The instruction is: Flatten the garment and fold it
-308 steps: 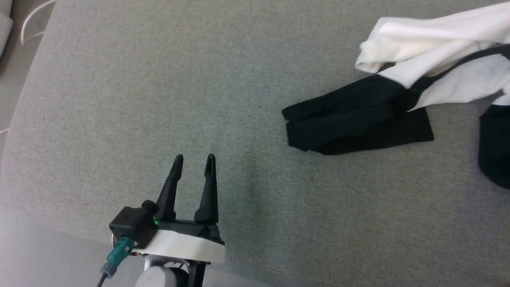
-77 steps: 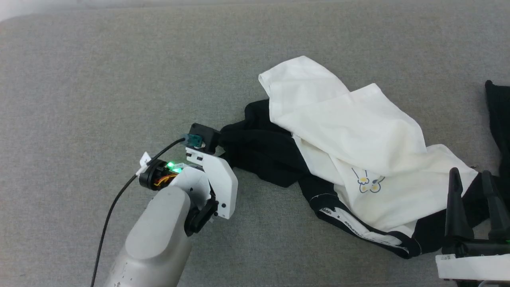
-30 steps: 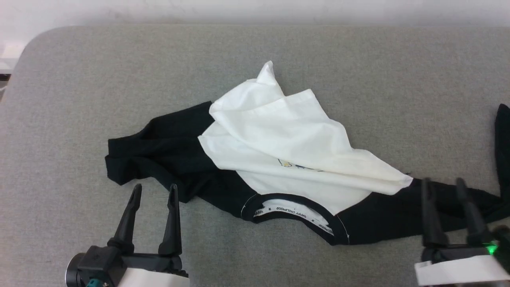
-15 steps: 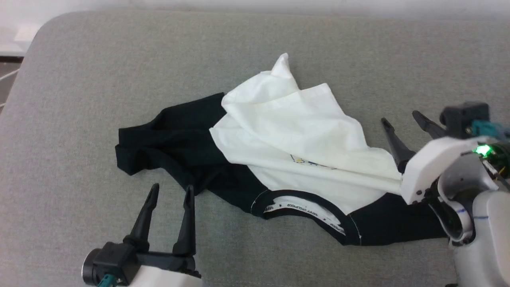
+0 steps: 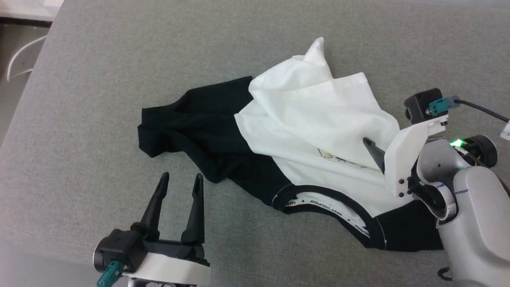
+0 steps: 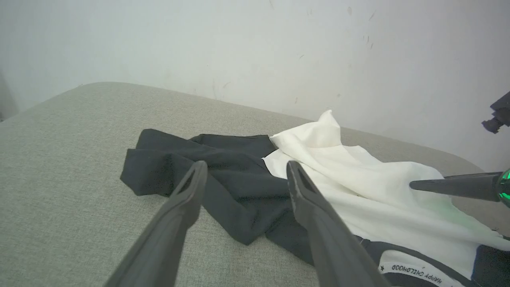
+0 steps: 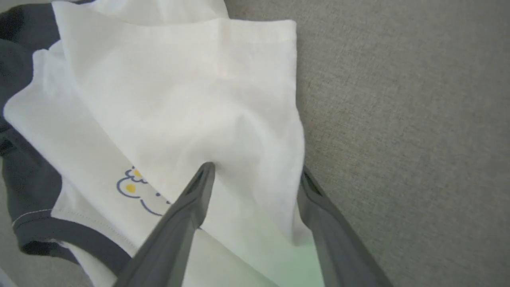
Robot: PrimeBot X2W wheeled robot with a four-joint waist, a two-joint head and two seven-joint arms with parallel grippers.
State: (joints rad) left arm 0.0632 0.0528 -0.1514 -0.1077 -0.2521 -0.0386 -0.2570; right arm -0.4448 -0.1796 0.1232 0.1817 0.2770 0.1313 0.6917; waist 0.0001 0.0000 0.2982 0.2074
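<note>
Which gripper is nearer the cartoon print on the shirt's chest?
Right. The right gripper hovers open over the garment, just beside the print. The left gripper sits open off the cloth, short of the black sleeve.

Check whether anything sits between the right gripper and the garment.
Nothing visible does. The right gripper hangs open directly over the garment, one fingertip at its folded white flap, the other at the flap's edge.
</note>
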